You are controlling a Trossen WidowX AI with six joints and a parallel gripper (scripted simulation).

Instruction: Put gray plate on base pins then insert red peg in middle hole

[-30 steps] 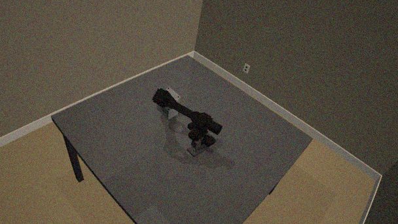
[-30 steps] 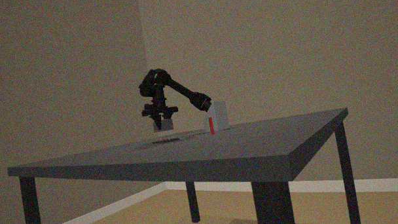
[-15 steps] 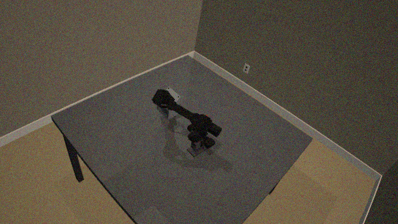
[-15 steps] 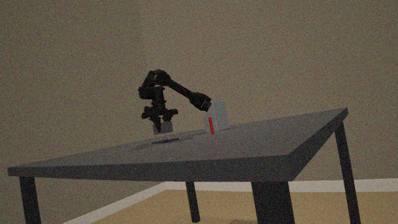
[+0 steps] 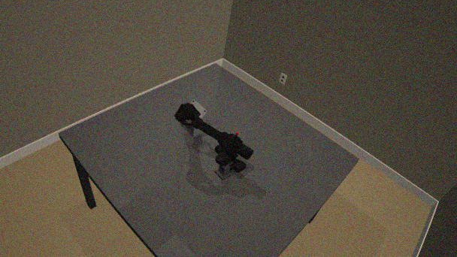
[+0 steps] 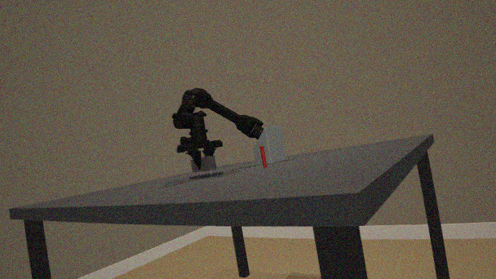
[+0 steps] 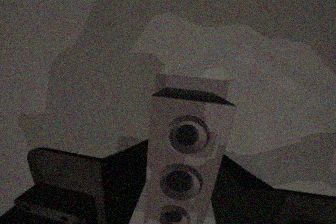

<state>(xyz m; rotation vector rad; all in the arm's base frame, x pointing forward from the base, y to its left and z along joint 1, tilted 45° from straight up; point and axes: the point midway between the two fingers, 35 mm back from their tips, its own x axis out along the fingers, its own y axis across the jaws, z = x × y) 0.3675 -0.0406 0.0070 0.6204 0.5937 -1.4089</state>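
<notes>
My gripper (image 5: 230, 168) (image 6: 202, 161) (image 7: 181, 143) is shut on the gray plate (image 6: 209, 162) (image 7: 159, 125), with a finger on each side of it. Holes show in the plate's face in the wrist view; in the top view the arm mostly hides the plate. The base (image 5: 224, 176) (image 7: 191, 84) lies low under the gripper, partly showing past the plate's far end. The plate is close above the base; its pins are hidden, so contact and alignment cannot be told. The red peg (image 5: 237, 134) (image 6: 263, 157) stands upright on the table, away from the gripper; only its top shows in the top view.
A pale box (image 5: 199, 109) (image 6: 277, 144) stands beside the arm's foot. The arm's dark links reach over the table (image 5: 150, 159) (image 6: 318, 177), passing close to the peg in the top view. Shadows darken the area around the base.
</notes>
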